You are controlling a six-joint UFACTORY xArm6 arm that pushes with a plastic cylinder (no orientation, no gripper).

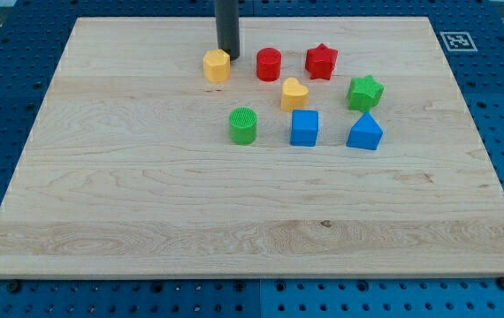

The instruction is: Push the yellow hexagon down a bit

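Tip (230, 56) touches yellow hexagon (217, 65) (upper right).

The hexagon (217, 65) is yellow, like the heart (294, 93); the cylinder (269, 64) and star (321, 61) are red; two blocks are green (243, 125) (365, 92); two blue (304, 127) (364, 132); the board (146, 203) is pale wood with grain; my tip (229, 56) is dark grey.

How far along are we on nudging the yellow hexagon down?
Approach looks done: my tip sits just above and slightly right of the yellow hexagon, close to or touching its upper edge. Whether pushing has begun cannot be told. The downward push is left; the path toward the green cylinder looks open.
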